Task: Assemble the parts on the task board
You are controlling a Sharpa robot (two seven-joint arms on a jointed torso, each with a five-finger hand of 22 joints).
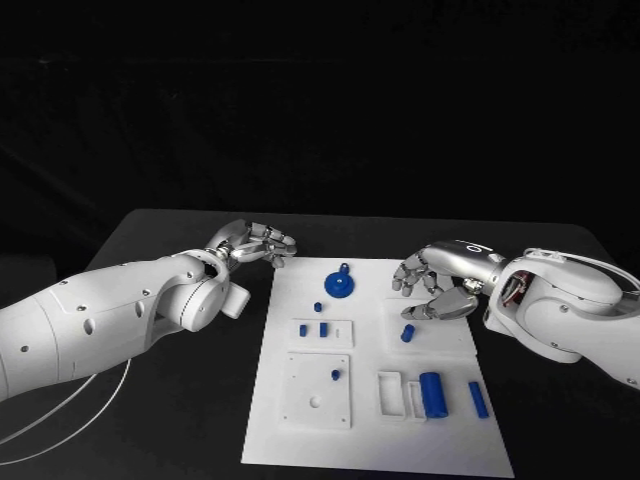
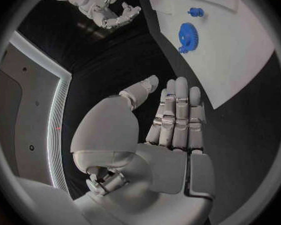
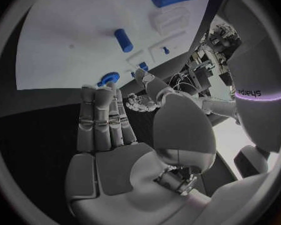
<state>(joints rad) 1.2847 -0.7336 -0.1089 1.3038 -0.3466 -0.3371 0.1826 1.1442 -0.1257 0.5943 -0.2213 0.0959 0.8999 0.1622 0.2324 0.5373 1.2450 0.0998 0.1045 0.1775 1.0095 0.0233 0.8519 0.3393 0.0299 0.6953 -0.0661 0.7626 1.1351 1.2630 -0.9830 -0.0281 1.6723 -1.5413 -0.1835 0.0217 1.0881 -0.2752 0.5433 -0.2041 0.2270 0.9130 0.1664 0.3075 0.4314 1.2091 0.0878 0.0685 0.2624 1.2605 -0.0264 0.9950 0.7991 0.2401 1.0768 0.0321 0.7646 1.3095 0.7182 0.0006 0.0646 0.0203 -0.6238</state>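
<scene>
Both hands empty, fingers apart, flanking the far end of the board.

Left hand hovers over the black bench, just off the board's far left corner, fingers straight, holding nothing. Right hand hangs over the board's far right part, fingers loosely curved, grasping nothing. Board: flat white plate with raised white blocks. Blue gear lies near its far edge, between the hands. Blue cylinder sits at the near right; small blue pegs mid-board.
</scene>
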